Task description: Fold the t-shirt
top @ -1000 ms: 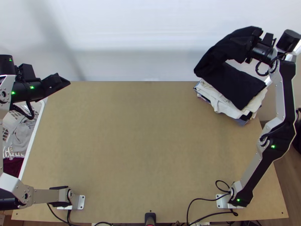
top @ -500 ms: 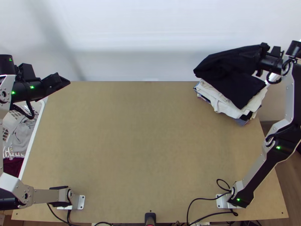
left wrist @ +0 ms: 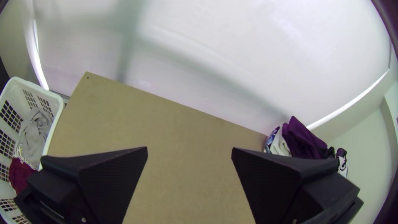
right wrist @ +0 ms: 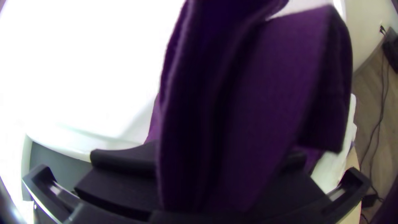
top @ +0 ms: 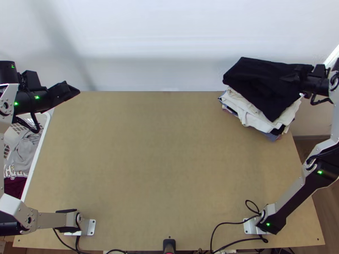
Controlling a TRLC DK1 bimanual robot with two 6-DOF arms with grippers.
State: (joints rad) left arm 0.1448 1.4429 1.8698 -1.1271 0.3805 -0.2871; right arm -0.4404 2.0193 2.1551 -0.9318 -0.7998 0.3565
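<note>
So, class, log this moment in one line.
Dark t-shirt over clothes stack | right gripper shut on it | left gripper open near table far-left corner

The t-shirt (top: 258, 78) looks black in the top view, deep purple in both wrist views; the clothes stack (top: 248, 113) shows cream, black and patterned blue. The worktop (top: 161, 161) is tan, the laundry basket (left wrist: 57, 99) white, its garments grey (left wrist: 34, 135) and maroon (left wrist: 20, 173).

One counter (top: 161, 169). At two o'clock, one stack of clothes (top: 248, 112), layers too overlapped to count, under one black t-shirt (top: 258, 82). At nine o'clock, one basket (top: 37, 156) with at least one grey cloth (top: 25, 152) and one dark red cloth (top: 14, 187).
</note>
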